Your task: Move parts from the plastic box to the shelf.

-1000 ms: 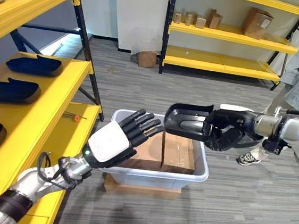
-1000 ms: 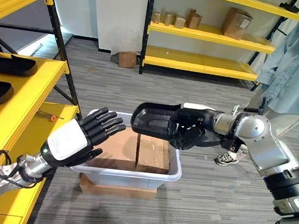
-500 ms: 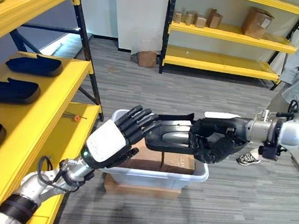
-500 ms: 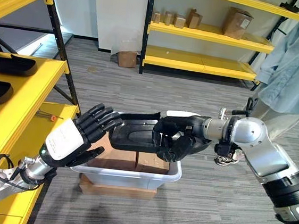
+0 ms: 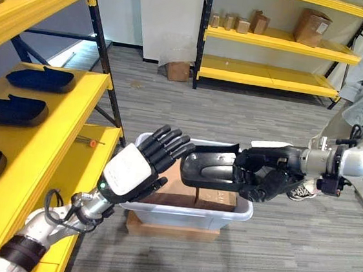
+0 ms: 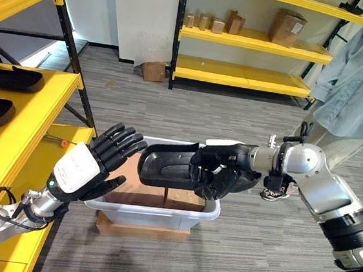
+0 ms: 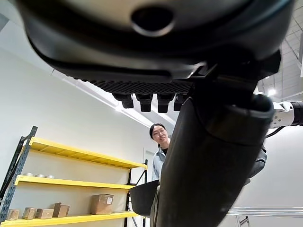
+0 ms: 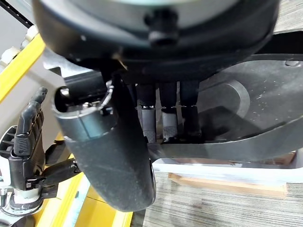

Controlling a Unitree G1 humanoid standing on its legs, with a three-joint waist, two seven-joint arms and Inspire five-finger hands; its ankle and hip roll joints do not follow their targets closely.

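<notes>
— Over the plastic box (image 5: 242, 210), what have you got?

— My right hand (image 5: 263, 176) has its fingers and thumb curled round one end of a black tray-shaped part (image 5: 209, 164), holding it level above the box. My left hand (image 5: 141, 165) is beside the part's free end, fingers straight and spread, palm toward it; whether the fingertips touch the part I cannot tell.

— What's around it?

— Cardboard (image 5: 215, 186) lies inside the box, under the part, and the box sits on a flat wooden board (image 5: 172, 228) on the grey floor. On my left is the yellow shelf (image 5: 41, 137), with dark parts (image 5: 10, 109) lying on its middle level and an orange-tipped tool (image 5: 90, 142) on the lower level near the upright. A person in a pale blue shirt (image 6: 356, 76) stands just behind my right arm.

— Room to move?

— Between the box and the shelf's edge I see open floor. My left forearm reaches out over the lower shelf level. Across the aisle stands a second yellow rack (image 5: 276, 42) holding cardboard boxes, well apart from both hands.
</notes>
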